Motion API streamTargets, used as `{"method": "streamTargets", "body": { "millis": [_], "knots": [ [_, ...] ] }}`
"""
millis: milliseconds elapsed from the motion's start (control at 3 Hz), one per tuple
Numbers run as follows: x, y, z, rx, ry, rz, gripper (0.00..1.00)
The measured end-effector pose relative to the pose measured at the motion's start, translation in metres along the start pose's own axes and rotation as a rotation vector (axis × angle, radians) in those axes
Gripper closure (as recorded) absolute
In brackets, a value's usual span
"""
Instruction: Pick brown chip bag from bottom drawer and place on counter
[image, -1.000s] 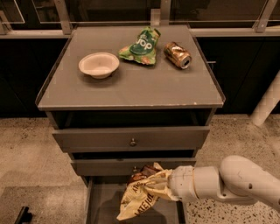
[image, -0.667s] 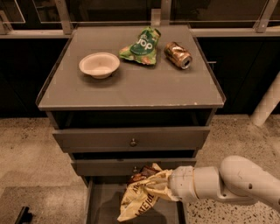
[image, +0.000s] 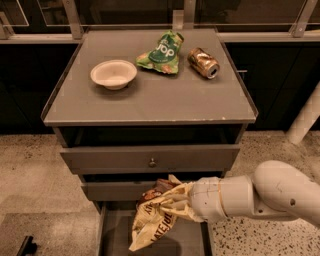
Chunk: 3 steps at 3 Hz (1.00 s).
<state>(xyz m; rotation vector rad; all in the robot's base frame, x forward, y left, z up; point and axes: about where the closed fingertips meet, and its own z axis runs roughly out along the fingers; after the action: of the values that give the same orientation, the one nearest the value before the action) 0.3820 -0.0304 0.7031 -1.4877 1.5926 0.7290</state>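
One gripper (image: 187, 202), on a thick white arm coming in from the right, sits at the crumpled top of the brown chip bag (image: 156, 219). The bag spreads to the gripper's left and hangs below it, over the open bottom drawer (image: 186, 241). The gripper's tip is shut on the foil, so the bag is held. Well above the gripper, the counter (image: 150, 102) carries a white bowl (image: 113, 74), a green bag (image: 161, 51) and a tipped can (image: 203, 62). Compared with a second ago, bag and gripper sit a little higher, and nothing on the counter has shifted.
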Motion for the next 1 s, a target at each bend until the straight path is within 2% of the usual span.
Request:
{"method": "streamTargets", "body": {
  "millis": [333, 667, 1000],
  "knots": [
    [-0.063, 0.002, -0.023, 0.005, -0.012, -0.151, 1.00],
    [-0.125, -0.007, -0.052, 0.049, 0.000, -0.244, 1.00],
    [-0.125, -0.007, -0.052, 0.049, 0.000, -0.244, 1.00]
  ]
}}
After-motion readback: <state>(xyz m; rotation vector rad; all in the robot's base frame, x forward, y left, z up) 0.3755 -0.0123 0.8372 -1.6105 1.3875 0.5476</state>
